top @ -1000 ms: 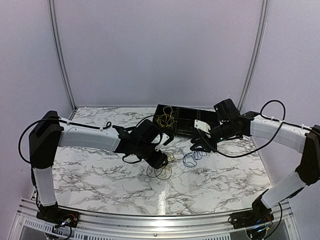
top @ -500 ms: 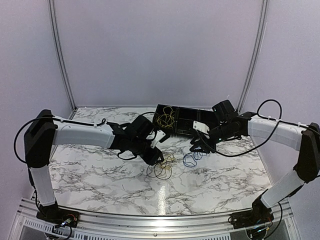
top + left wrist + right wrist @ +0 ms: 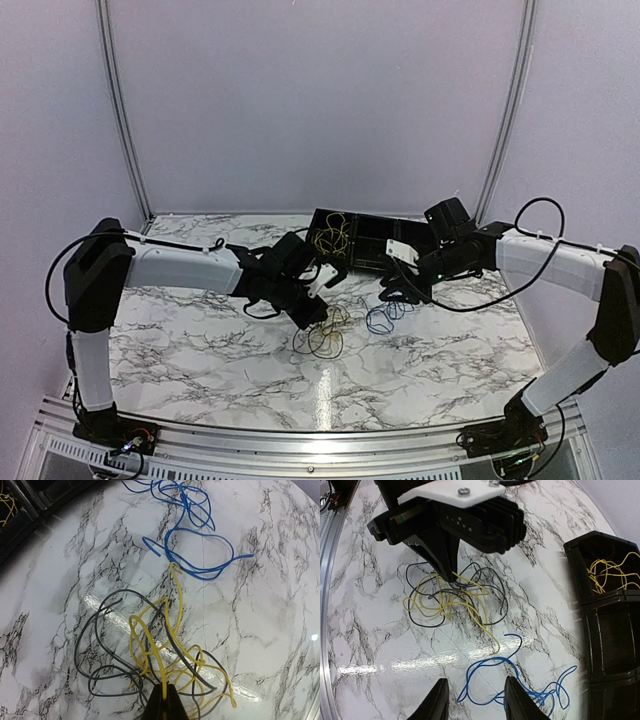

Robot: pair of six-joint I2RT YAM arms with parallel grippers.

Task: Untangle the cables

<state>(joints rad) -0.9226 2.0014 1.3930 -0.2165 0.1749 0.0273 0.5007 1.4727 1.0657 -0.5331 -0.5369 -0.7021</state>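
Yellow cable [image 3: 179, 597] pinched between closed left fingers [image 3: 156, 707]

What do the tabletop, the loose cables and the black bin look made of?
The tabletop: glossy marble-look surface, with grey veins and lamp glare; possibly laminate. The yellow cable, blue cable and black cable: thin wire in smooth plastic sheathing, holding loose bends. The bin: matte black moulded plastic, apparently, with divider walls.

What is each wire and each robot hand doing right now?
left gripper, shut on the yellow cable.
right gripper, open, over the blue cable.
yellow cable, pinched, tangled with the black cable.
black cable, lying loose, not gripped.
blue cable, lying loose, not gripped.
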